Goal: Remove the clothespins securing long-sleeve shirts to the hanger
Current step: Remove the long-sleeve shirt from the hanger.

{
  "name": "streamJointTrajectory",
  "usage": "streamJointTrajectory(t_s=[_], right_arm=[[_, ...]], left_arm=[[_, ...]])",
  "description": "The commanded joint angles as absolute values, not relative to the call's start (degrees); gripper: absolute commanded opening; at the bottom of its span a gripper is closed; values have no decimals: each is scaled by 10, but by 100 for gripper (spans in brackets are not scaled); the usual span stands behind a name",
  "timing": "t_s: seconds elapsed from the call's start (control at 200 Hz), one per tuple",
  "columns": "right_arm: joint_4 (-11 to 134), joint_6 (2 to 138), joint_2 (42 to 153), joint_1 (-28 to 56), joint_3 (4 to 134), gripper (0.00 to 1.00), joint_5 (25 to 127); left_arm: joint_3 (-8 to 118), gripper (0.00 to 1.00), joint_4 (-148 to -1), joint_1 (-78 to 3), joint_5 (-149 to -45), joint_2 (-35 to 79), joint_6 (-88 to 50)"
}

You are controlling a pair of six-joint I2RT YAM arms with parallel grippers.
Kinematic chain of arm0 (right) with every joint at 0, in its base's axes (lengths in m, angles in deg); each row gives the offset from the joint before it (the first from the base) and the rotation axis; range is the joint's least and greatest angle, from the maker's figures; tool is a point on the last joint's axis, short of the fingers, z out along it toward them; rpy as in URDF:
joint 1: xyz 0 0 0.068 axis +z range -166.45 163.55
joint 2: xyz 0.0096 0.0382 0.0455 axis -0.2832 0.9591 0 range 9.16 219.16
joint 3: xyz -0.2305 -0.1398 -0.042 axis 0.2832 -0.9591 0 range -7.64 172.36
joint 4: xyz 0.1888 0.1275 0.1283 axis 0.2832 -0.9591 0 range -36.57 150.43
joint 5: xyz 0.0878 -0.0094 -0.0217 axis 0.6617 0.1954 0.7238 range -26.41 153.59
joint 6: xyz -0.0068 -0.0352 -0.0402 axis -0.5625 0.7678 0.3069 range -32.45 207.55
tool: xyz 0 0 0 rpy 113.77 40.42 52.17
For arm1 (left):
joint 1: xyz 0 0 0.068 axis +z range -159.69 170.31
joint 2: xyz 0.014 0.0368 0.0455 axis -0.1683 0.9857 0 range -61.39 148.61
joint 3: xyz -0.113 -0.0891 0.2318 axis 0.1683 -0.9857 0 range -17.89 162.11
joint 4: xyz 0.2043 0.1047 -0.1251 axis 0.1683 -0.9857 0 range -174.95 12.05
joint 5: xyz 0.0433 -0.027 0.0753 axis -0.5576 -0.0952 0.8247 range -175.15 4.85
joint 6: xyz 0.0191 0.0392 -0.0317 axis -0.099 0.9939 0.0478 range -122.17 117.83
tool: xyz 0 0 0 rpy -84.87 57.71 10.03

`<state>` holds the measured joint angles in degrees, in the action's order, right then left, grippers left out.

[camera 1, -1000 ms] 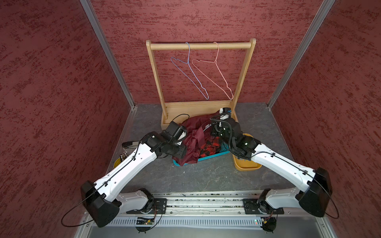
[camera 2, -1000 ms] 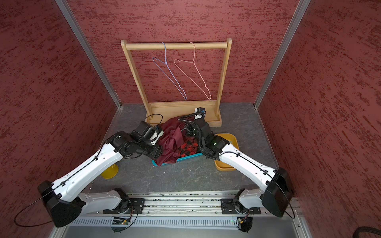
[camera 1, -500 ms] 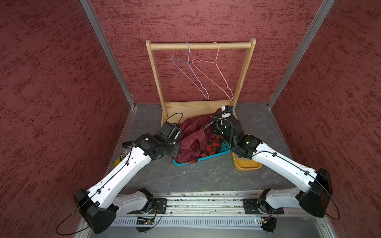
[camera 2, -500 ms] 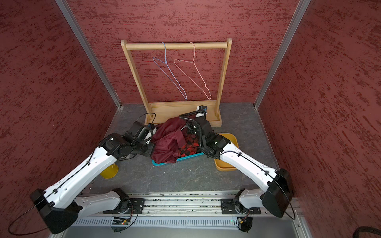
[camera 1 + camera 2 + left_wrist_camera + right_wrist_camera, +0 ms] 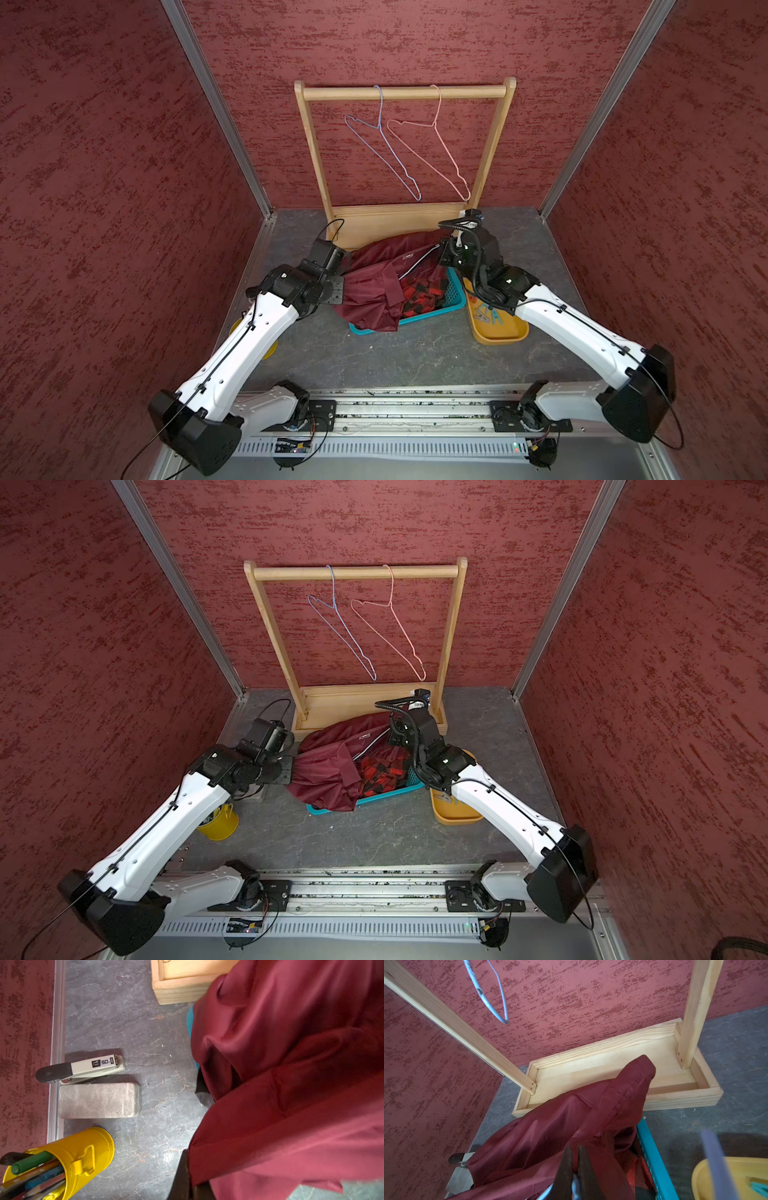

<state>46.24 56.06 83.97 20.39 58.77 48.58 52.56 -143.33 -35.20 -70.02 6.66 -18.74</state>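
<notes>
A shiny maroon shirt (image 5: 374,286) lies heaped over a teal basket (image 5: 455,293), with a red-and-black plaid shirt (image 5: 419,293) under it. A white wire hanger (image 5: 417,262) still runs through the maroon shirt's collar. My left gripper (image 5: 192,1180) is shut on the maroon shirt's left edge (image 5: 297,769). At the collar end, my right gripper (image 5: 575,1148) is shut on the hanger wire, with maroon cloth around it. Teal clothespins (image 5: 759,1188) lie in the yellow tray (image 5: 500,332) to the right of the basket. I see no clothespin on the shirts.
A wooden rack (image 5: 405,92) stands at the back, with a bare blue hanger (image 5: 382,141) and a bare pink hanger (image 5: 432,145). A yellow pen cup (image 5: 218,823), a stapler (image 5: 81,1070) and a metal tin (image 5: 97,1100) sit by the left wall.
My left gripper closed on the maroon shirt's edge and drew back to the left, spreading the cloth that way. The right arm moved a little to the right.
</notes>
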Motion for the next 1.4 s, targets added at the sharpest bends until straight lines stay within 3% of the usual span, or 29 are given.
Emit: streamJointTrajectory(t_s=[0.0,0.24,0.556,0.741,0.771,0.822,0.847,0.932,1.187,1.393], right_arm=[[430,569,798,182,606,0,455],[410,570,760,167,590,0,469],[444,535,779,168,603,0,525],[461,525,813,168,604,0,547],[463,525,815,167,604,0,549],[465,525,820,168,603,0,554],[465,525,822,168,603,0,556],[464,523,830,168,603,0,559],[460,519,848,168,614,0,575],[453,520,850,168,625,0,591]], left_arm=[[534,0,-1428,-309,-668,102,-198],[581,0,-1397,-288,-688,172,-201],[624,0,-1332,-447,-724,221,-174],[643,0,-1352,-434,-741,280,-196],[648,16,-1358,-427,-741,278,-195],[645,57,-1358,-421,-741,256,-188],[642,72,-1356,-419,-745,239,-181],[633,97,-1356,-424,-777,179,-148],[535,100,-1315,-515,-880,13,-54],[513,92,-1281,-561,-891,35,-19]])
